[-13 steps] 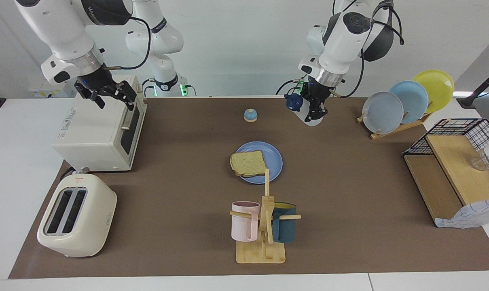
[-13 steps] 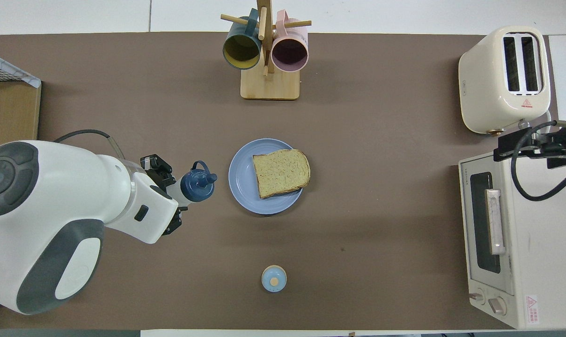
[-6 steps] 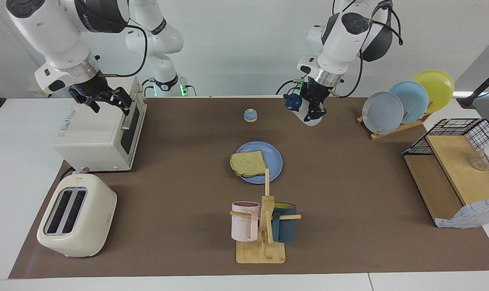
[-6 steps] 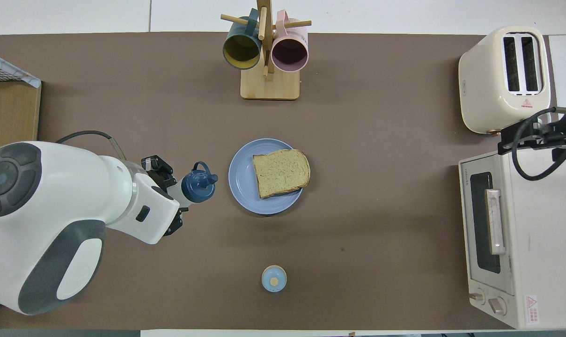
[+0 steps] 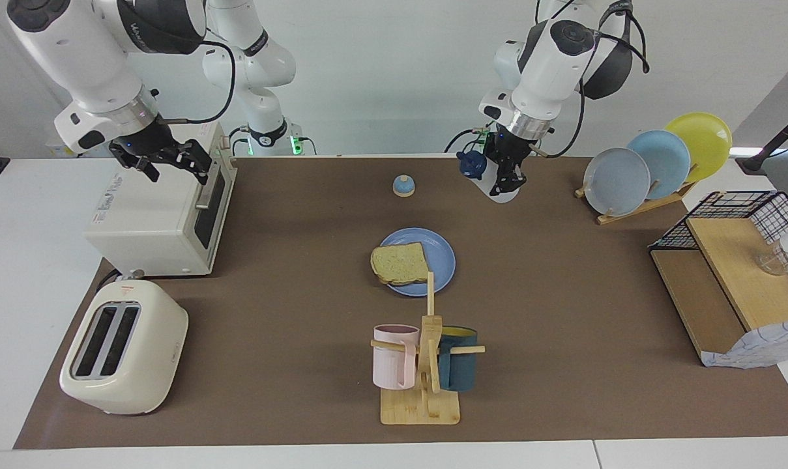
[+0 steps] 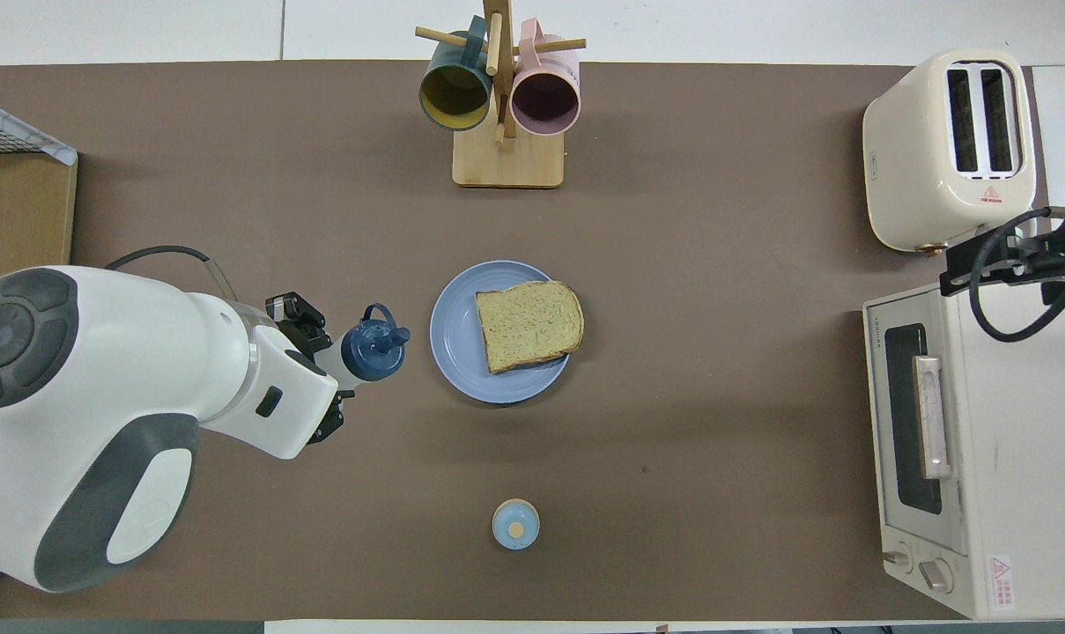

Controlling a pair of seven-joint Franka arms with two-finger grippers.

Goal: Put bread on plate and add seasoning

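The bread lies on the blue plate at the table's middle, overhanging the rim toward the right arm's end; both also show in the overhead view, the bread on the plate. My left gripper is shut on the seasoning bottle. It holds the bottle tilted, navy cap pointing toward the plate, above the table beside the plate toward the left arm's end. My right gripper is open and empty over the toaster oven.
A blue-domed bell sits nearer to the robots than the plate. The toaster oven and toaster stand at the right arm's end. A mug rack stands farther out. A plate rack and shelf are at the left arm's end.
My right gripper has drawn back a little over the toaster oven, toward the right arm's end. My left gripper with the bottle has barely moved.
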